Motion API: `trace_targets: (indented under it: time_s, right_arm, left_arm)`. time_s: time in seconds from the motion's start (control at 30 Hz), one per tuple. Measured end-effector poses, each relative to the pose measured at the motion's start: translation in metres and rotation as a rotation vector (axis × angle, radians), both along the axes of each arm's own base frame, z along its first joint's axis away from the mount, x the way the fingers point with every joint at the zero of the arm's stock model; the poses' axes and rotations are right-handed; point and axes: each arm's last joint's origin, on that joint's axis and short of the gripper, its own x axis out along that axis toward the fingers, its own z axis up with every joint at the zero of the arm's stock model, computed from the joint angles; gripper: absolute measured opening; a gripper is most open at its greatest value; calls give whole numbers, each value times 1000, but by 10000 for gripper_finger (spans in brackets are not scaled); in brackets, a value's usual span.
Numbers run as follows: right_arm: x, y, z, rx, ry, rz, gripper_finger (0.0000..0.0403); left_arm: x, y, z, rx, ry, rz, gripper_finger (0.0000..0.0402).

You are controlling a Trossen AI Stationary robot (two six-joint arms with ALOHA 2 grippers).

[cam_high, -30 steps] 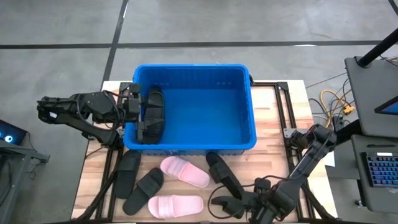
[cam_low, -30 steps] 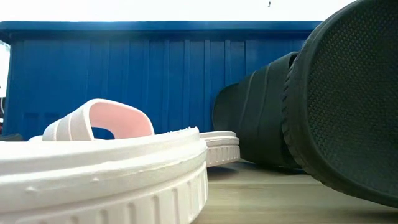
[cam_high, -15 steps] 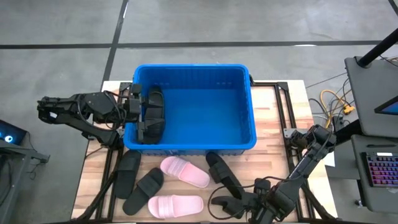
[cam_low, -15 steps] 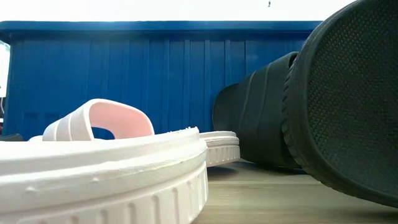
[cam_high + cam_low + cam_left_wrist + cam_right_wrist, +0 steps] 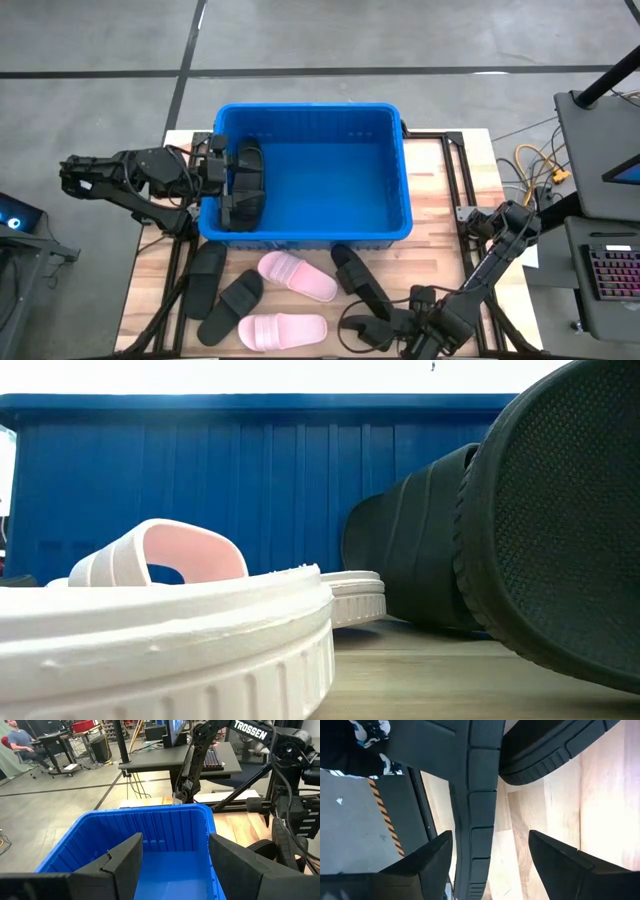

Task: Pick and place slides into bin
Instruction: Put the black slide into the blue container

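The bin stands on the far half of the wooden counter. The left arm reaches in over the bin's left wall, and the left claw sits just inside that wall. One black slide lies inside the bin at that same wall, directly at the claw. The left wrist view shows the claw's two fingers spread apart with only the blue bin interior between them: released, gripping nothing.

Six slides lie on the counter in front of the bin. Two black slides lie side by side at the left. Two pink slides lie in the middle, one nearer the bin and the other at the counter's front edge. Two further black slides lie to the right, one just beside the nearer pink one.

The right claw sits low at the counter's front edge, beside the near end of that slide. The right wrist view shows its fingers spread wide either side of a black slide's ribbed sole edge, not clamped on it.
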Motion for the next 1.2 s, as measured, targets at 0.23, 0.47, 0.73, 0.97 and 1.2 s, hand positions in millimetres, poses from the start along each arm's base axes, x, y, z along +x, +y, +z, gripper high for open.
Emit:
trace_targets:
  time_s: [0.23, 0.47, 0.73, 0.97, 1.2]
  right_arm:
    - [4, 9, -3, 105, -39, 62, 249]
    - [2, 7, -11, 96, -36, 58, 247]
    - [-3, 2, -29, 64, 9, -2, 246]
    - [-4, 0, -46, 80, -2, -14, 245]
    - [-4, 0, -57, 112, -26, -23, 244]
  left_arm:
    - [0, 0, 0, 0, 0, 0, 211]
    - [0, 0, 0, 1, 1, 0, 211]
    - [0, 0, 0, 1, 1, 0, 211]
    - [0, 0, 0, 1, 1, 0, 211]
    - [0, 0, 0, 1, 1, 0, 211]
